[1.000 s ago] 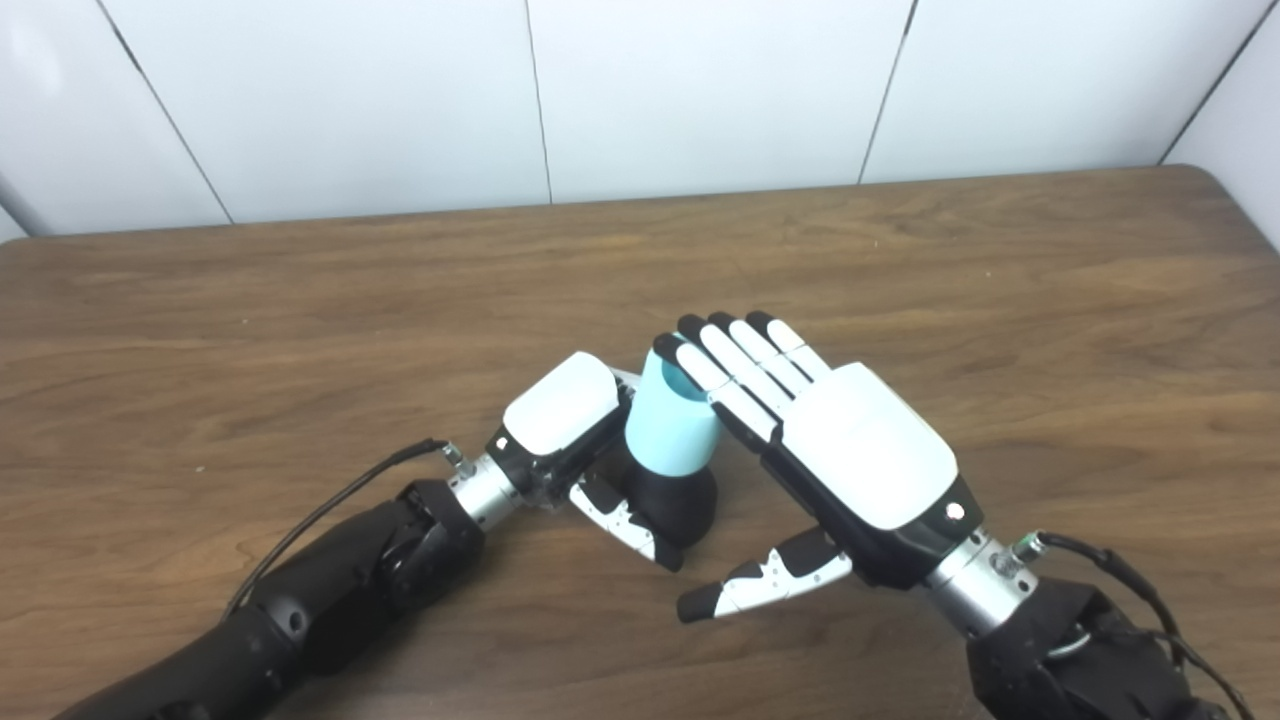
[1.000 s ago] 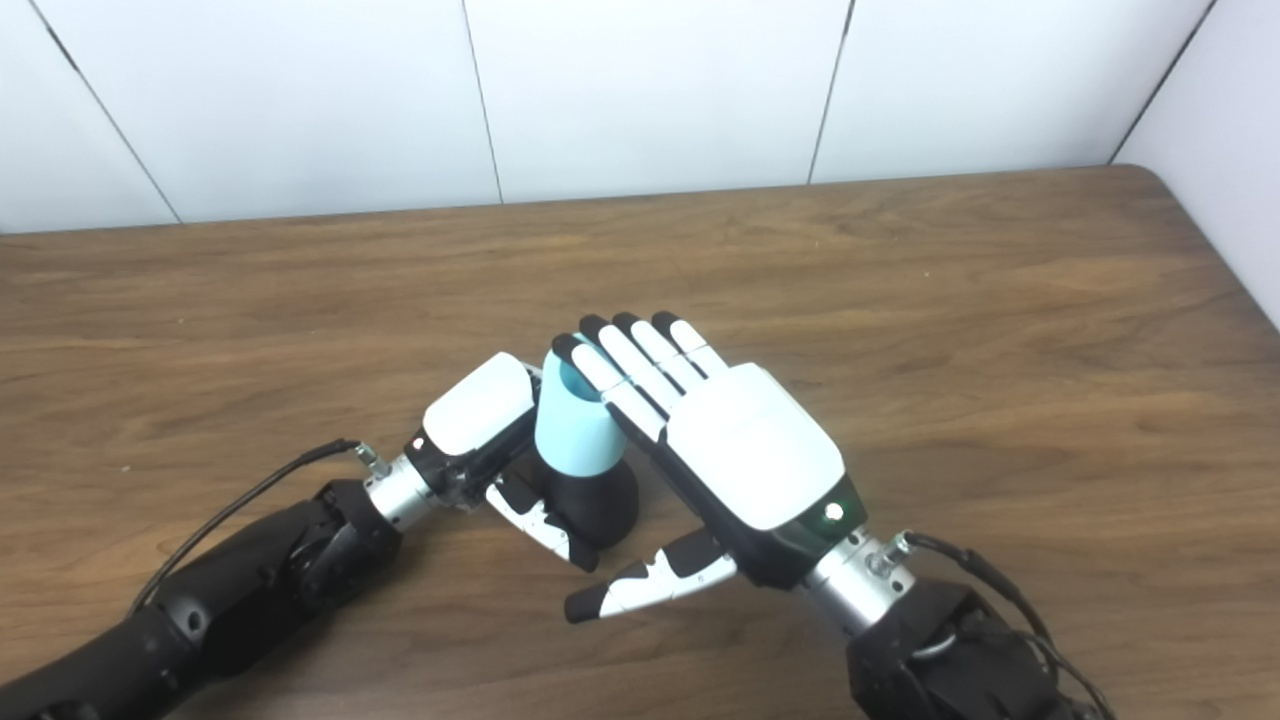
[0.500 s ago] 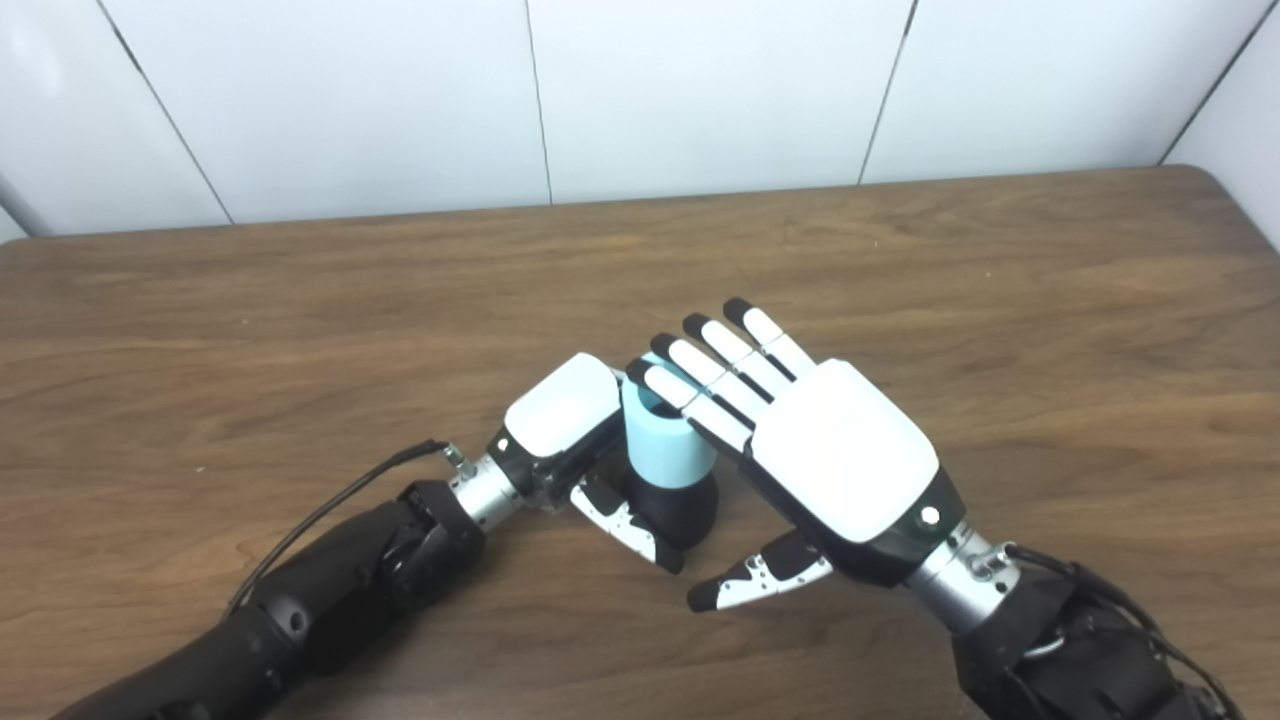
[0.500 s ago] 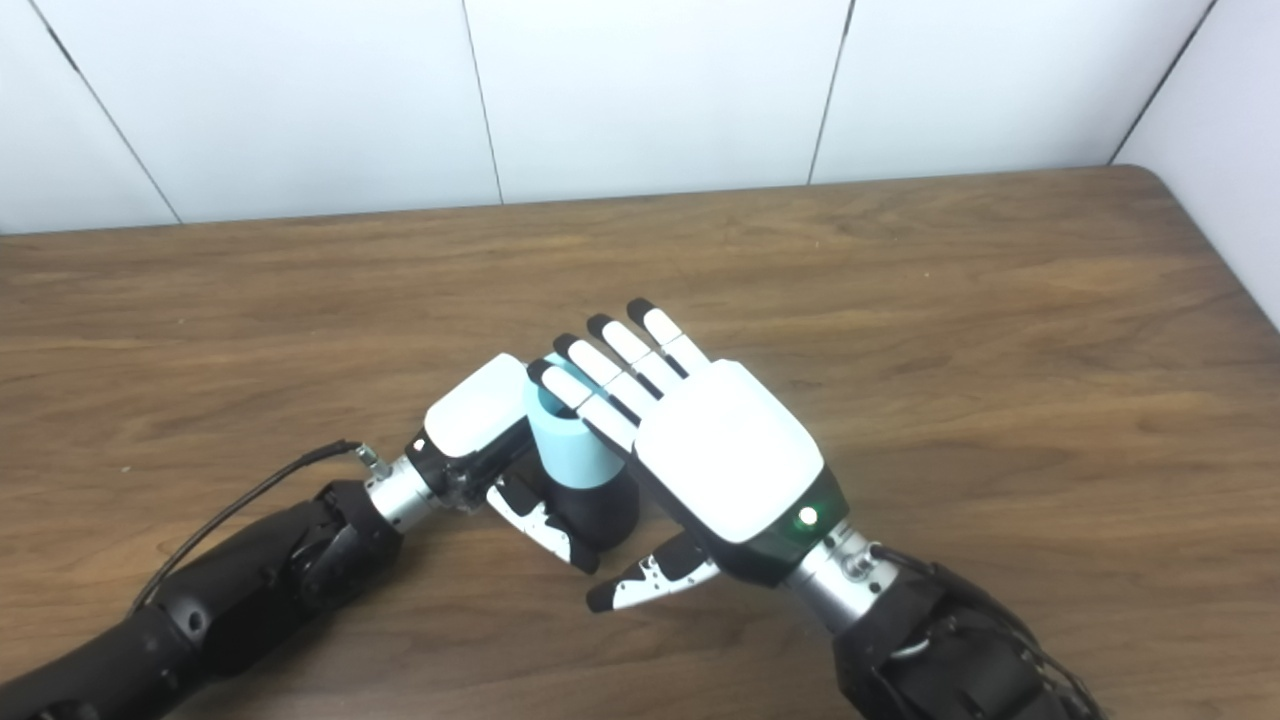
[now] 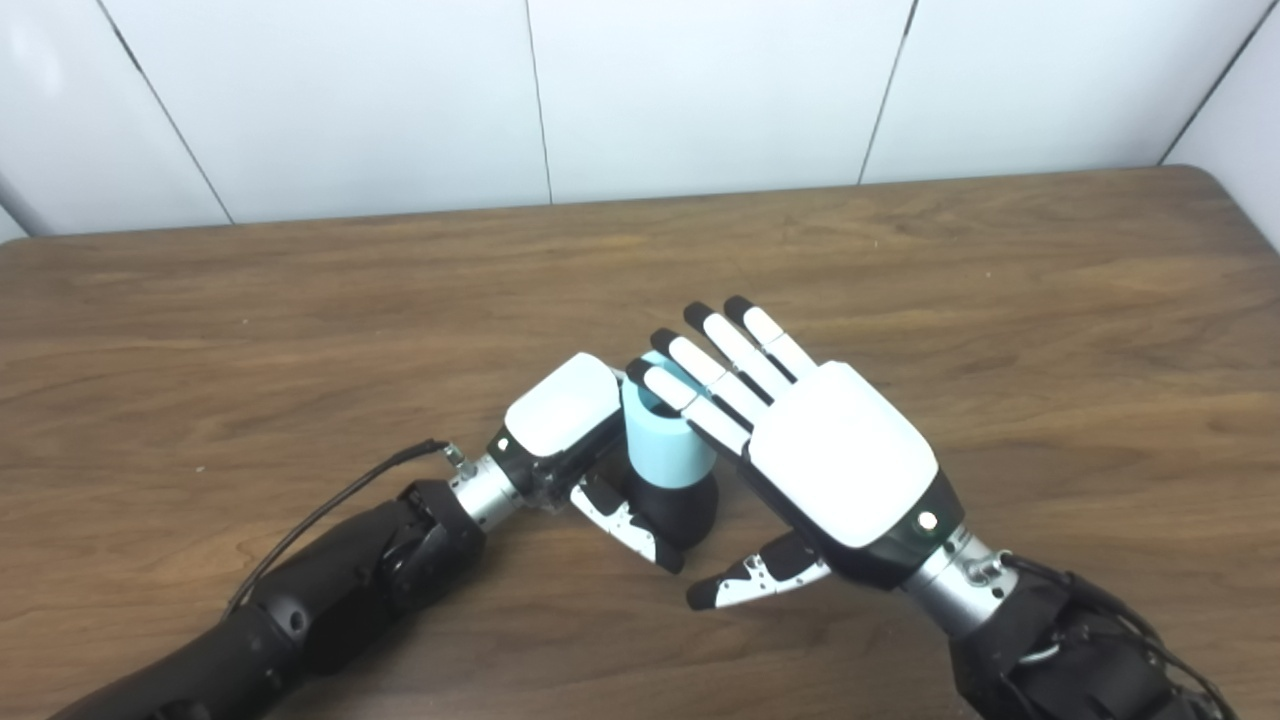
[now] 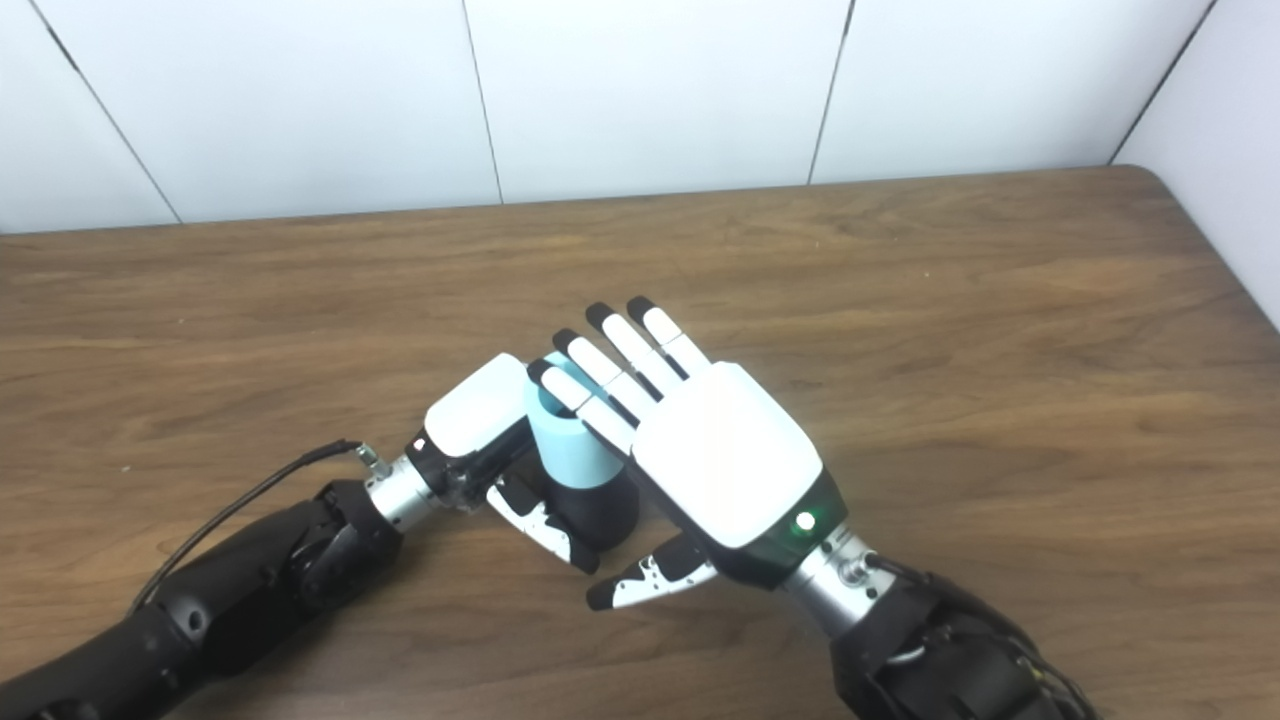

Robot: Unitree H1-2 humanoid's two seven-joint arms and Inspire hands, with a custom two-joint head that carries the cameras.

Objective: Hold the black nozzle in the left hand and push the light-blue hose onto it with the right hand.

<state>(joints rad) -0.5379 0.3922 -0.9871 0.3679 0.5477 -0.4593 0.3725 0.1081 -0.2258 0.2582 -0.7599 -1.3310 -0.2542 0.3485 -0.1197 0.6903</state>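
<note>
Near the middle of the wooden tabletop [image 5: 300, 330], a bit toward the front edge, the black nozzle [image 5: 680, 505] stands upright with the light-blue hose [image 5: 664, 445] sitting on top of it. The hose's long way runs up and down, leaning a little to the left, and its open end faces up. The left hand [image 5: 565, 425] is wrapped around the nozzle from the left side, with its thumb across the front, so it looks closed on the nozzle; its fingers are hidden behind the parts, so the grip is hard to judge fully. The right hand [image 5: 800, 440] is flat and open and holds nothing. Its fingers [image 5: 700, 375] are stretched out straight, and the nearest ones lie over the open top of the hose. Its thumb sticks out low, near the tabletop and apart from the nozzle. The hose is just below and left of the right hand's fingers, so the push would likely go straight down along the hose. A push off to the side could tip both parts.
</note>
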